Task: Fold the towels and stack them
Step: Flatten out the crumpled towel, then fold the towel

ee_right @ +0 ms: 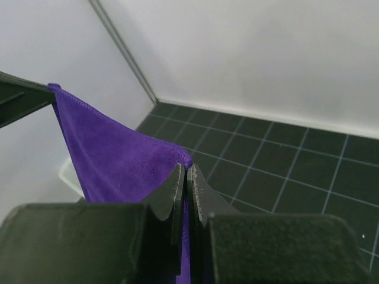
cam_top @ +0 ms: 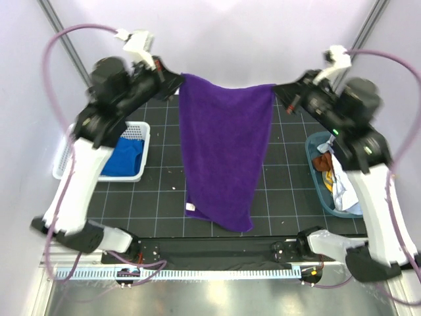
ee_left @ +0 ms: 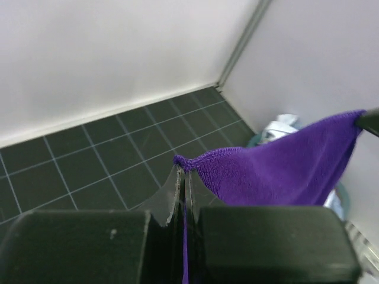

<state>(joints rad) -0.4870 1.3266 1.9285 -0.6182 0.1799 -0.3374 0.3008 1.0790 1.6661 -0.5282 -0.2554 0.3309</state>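
Note:
The purple towel (cam_top: pixel 223 151) hangs stretched between my two grippers, high over the middle of the mat, its lower edge near the front. My left gripper (cam_top: pixel 179 81) is shut on its left top corner; in the left wrist view the gripper (ee_left: pixel 184 168) pinches the towel (ee_left: pixel 278 165). My right gripper (cam_top: pixel 277 91) is shut on the right top corner; in the right wrist view the gripper (ee_right: pixel 186 171) pinches the towel (ee_right: pixel 118 160). The blue towel (cam_top: pixel 125 157) lies in the white basket (cam_top: pixel 62 161) at the left. A white cloth (cam_top: pixel 343 187) lies in the right bin; I cannot tell if it is the white towel.
A teal bin (cam_top: pixel 318 172) at the right holds mixed cloths, one orange-brown. The black gridded mat (cam_top: pixel 289 178) covers the table, with white walls behind and at both sides.

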